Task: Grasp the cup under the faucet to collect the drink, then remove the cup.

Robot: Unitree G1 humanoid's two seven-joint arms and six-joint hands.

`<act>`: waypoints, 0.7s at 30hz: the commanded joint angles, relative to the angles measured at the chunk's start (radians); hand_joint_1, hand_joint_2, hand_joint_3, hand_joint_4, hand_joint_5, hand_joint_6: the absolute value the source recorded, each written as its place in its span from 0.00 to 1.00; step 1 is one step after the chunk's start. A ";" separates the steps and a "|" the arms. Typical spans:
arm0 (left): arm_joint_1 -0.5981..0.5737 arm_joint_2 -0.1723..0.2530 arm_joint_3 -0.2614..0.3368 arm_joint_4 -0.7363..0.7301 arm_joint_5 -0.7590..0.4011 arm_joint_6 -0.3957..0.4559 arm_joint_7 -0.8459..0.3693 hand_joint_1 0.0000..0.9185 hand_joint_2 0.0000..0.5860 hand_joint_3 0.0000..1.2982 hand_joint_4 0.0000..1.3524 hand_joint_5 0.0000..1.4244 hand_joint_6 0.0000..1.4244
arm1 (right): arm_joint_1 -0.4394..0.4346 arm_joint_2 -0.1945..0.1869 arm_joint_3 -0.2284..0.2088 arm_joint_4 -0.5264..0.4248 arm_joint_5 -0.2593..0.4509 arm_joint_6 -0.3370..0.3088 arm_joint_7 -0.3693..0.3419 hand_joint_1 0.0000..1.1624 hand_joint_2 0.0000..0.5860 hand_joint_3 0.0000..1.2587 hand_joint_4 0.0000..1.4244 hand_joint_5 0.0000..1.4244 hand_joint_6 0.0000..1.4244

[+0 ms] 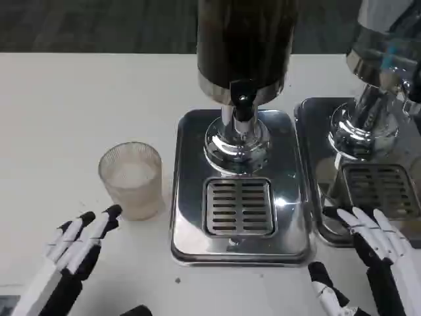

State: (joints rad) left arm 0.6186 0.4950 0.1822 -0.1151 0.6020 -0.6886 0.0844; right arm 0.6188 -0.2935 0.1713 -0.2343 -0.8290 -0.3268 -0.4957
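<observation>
The left hand (79, 243) is at the lower left of the head view, low over the worktop (66, 105). Its fingers (99, 227) are stretched forward and a little to the right, close side by side, with black tips. They hold nothing. The thumb of this hand is mostly cut by the lower edge, only a dark part shows. The right hand (371, 253) is at the lower right. Its white fingers (368, 224) are extended forward and slightly spread, and they hold nothing. Its thumb (325, 283) stands apart to the left, black at the tip. The forearms leave the picture at the lower edge.
</observation>
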 commanded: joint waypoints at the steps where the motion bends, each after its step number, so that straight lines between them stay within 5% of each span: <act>1: 0.011 0.021 -0.011 0.008 0.015 -0.016 0.001 0.00 0.17 0.00 0.00 0.00 0.00 | 0.014 0.002 0.002 -0.007 -0.002 -0.012 -0.010 0.31 0.70 0.18 0.11 0.06 0.09; 12: 0.013 0.033 -0.017 0.021 -0.002 -0.004 -0.010 0.00 0.17 0.00 0.00 0.00 0.00 | 0.015 0.009 0.009 -0.004 -0.003 -0.010 -0.005 0.31 0.71 0.18 0.11 0.07 0.09; 21: -0.034 -0.001 -0.001 0.072 -0.042 -0.029 0.053 0.00 0.14 0.00 0.00 0.00 0.00 | 0.008 0.014 0.012 -0.001 0.007 -0.008 -0.001 0.31 0.71 0.18 0.12 0.08 0.10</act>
State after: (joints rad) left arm 0.6104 0.5033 0.1736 -0.0621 0.5704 -0.7067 0.1054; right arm 0.6302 -0.2824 0.1821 -0.2355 -0.8325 -0.3269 -0.4955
